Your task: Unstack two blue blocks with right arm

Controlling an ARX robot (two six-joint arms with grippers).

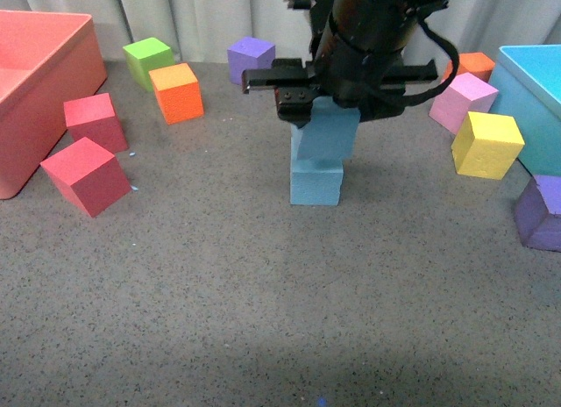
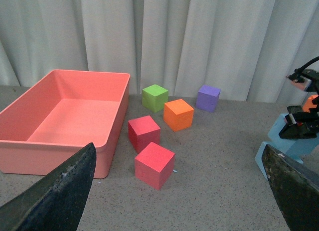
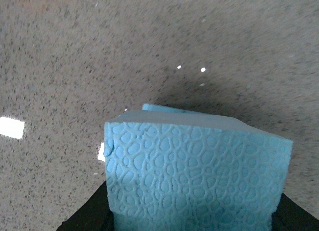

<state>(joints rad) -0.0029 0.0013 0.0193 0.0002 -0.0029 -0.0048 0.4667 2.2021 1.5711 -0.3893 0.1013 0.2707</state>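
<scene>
My right gripper is shut on the upper blue block. That block is tilted and lifted a little at one side. It still touches the lower blue block, which rests on the grey table. In the right wrist view the held blue block fills the lower half, with a sliver of the lower block behind it. The left gripper is open and empty, off to the left; from there both blue blocks show at the far right.
A salmon bin stands at the left with two red cubes beside it. Green, orange and purple cubes sit behind. At the right are pink, yellow and purple cubes by a turquoise bin.
</scene>
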